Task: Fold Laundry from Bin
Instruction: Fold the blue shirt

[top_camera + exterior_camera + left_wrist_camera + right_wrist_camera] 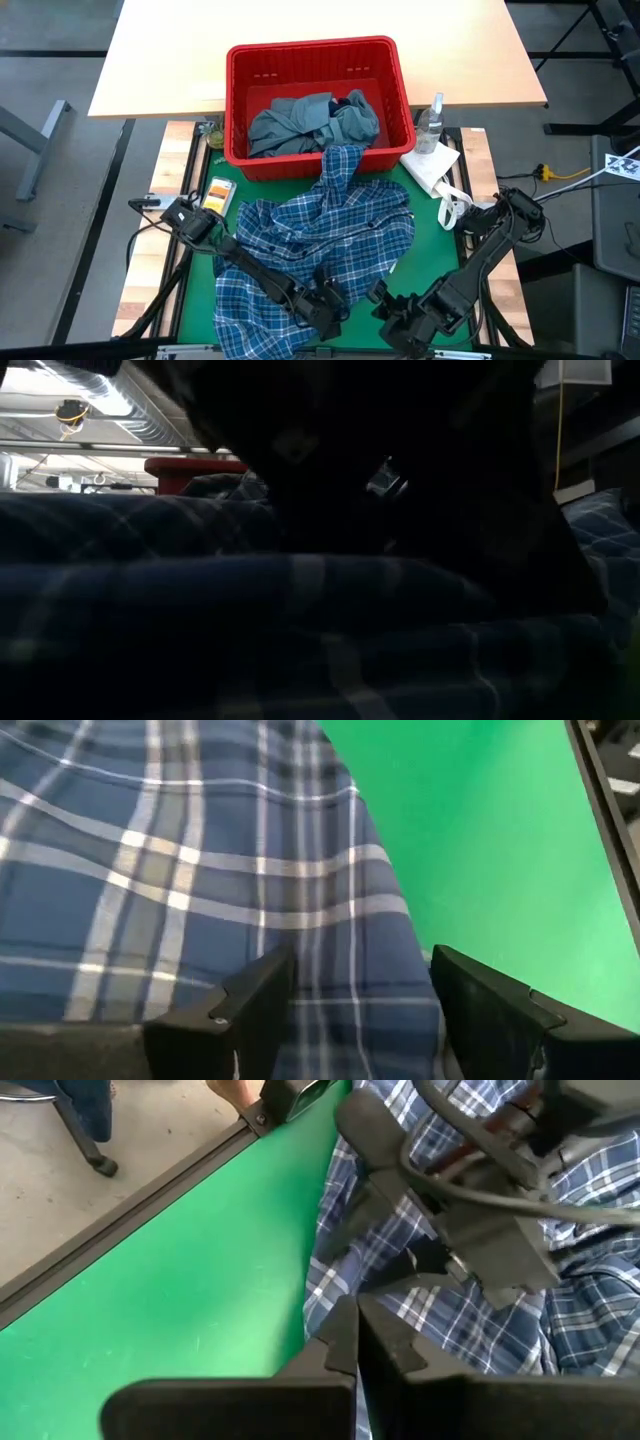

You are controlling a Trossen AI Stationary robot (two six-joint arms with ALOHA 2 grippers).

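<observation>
Plaid shirt point(320, 235): we find it spread, rumpled, over the green mat point(440, 250) at the near middle, one end trailing up over the bin's near rim.
Bin point(235, 100): red, at the far middle; the grey-blue garment point(300, 122) and a dark navy one point(355, 100) lie inside.
Left gripper point(360, 1005): at the shirt's near edge, jaws spread wide, with plaid cloth lying between the fingers point(250, 1010) – not yet pinched.
Right gripper point(355, 1345): near right of the shirt's edge, jaws pressed together, holding nothing that we can see.
Bystanders: white paper towel point(432, 165) and clear bottle point(432, 122), right of the bin.
Risk – grip: we judge the left jaws may close on a doubled fold and drag two layers.
Risk – snag: the end draped on the rim could catch and tug the bin as the shirt is pulled.
Risk – arms: both grippers work close together and could collide.
</observation>
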